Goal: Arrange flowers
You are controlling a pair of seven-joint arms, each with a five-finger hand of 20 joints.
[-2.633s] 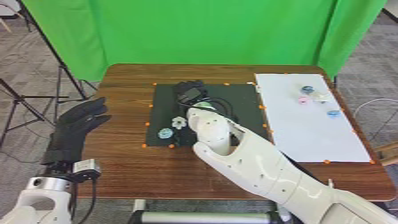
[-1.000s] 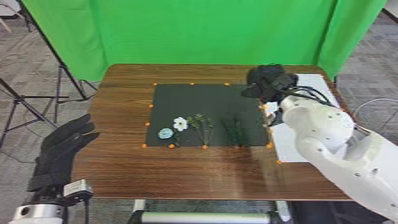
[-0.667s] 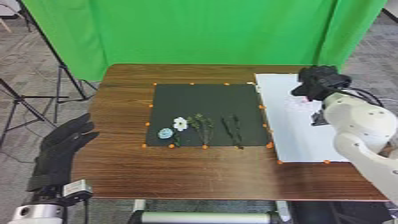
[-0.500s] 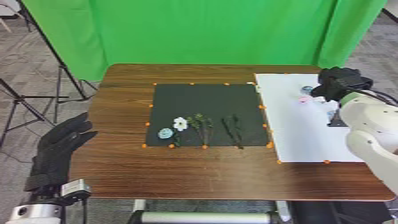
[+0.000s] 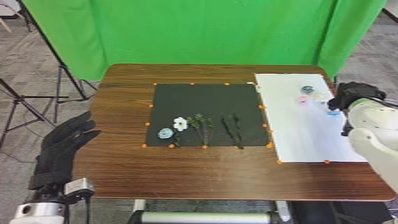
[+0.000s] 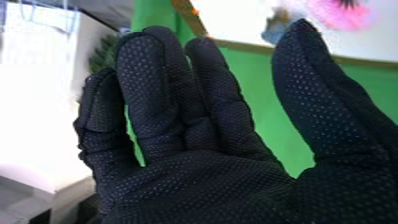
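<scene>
At the white sheet's [image 5: 313, 142] right edge, the right robot hand [image 5: 360, 92] is wide, thumb well apart.

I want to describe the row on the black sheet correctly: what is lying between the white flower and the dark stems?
Green leafy sprigs lie between the white flower and the dark stems, as the head view shows.

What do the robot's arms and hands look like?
The left arm and right arm are white and rounded, with dark cables near the wrists. The left hand and right hand wear black gloves, the right one dotted with pale specks.
</scene>
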